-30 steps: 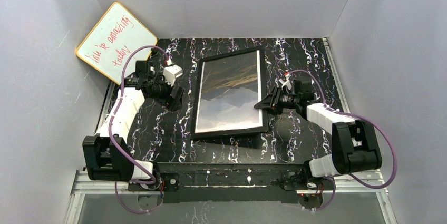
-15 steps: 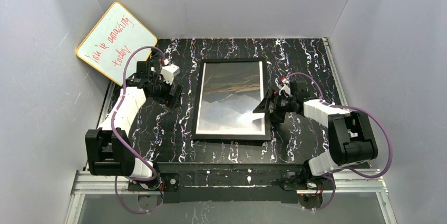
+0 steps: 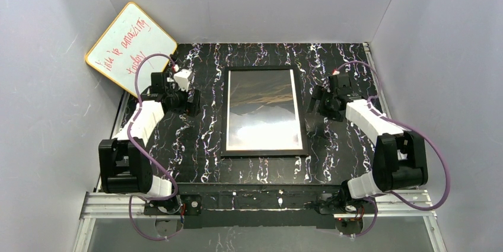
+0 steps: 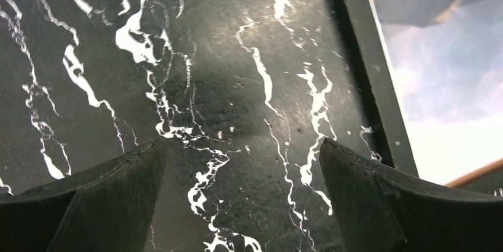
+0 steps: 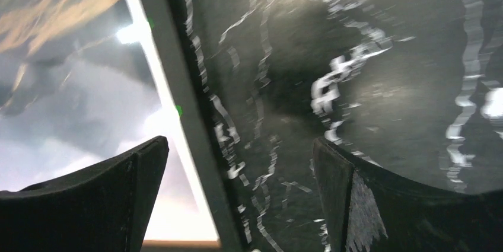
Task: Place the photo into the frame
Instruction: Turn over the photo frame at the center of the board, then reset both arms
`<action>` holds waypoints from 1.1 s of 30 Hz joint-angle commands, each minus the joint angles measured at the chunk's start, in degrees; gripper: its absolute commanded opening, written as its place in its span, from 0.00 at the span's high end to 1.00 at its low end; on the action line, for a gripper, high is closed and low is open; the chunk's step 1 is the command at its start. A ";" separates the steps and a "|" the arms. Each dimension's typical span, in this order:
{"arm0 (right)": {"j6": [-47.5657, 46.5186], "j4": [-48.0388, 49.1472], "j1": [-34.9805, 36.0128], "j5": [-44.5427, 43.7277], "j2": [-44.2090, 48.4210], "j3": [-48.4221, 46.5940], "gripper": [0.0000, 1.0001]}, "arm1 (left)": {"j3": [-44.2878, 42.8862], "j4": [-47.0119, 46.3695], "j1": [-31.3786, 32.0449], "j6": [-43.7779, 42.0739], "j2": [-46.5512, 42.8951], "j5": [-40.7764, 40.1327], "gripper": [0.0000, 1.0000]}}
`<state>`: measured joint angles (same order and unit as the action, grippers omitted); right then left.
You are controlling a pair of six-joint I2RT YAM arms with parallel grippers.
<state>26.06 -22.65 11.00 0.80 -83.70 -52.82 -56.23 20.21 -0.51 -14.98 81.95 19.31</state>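
The black frame (image 3: 265,153) lies flat, front up, in the middle of the marbled table, with the misty mountain photo (image 3: 263,109) showing inside it. My left gripper (image 3: 193,105) is open a little left of the frame's left bar; its wrist view shows that bar (image 4: 368,68), the photo (image 4: 451,74) and bare table between the open fingers (image 4: 243,163). My right gripper (image 3: 316,102) is open just right of the frame and holds nothing. In its wrist view the frame's right bar (image 5: 178,98) and the photo (image 5: 71,98) lie below the spread gripper (image 5: 240,157).
A yellow-edged whiteboard (image 3: 130,47) with red writing leans at the back left corner. Grey walls close in the table on three sides. The marbled table (image 3: 261,172) runs out at the front edge just ahead of the arm bases.
The frame, tilted up a second ago with my right gripper on its right edge, now lies flat. The right gripper has opened and drawn back to the right. The left gripper has moved slightly left.
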 commanded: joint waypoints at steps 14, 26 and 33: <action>-19.22 63.46 -1.58 -33.22 13.53 32.01 0.01 | 34.07 -66.69 -1.15 22.13 3.30 -15.44 0.02; -17.90 84.09 -3.61 -33.01 1.35 37.77 0.01 | 41.99 -86.06 -0.28 16.10 5.04 -17.67 0.02; -21.74 95.47 -3.54 -23.85 -3.98 42.04 0.01 | 47.37 -102.48 1.83 10.99 13.58 -10.64 0.02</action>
<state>7.27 62.50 7.66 -29.43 -85.34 -11.75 -11.27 -73.58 -0.95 1.45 94.76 4.54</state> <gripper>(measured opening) 0.985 0.981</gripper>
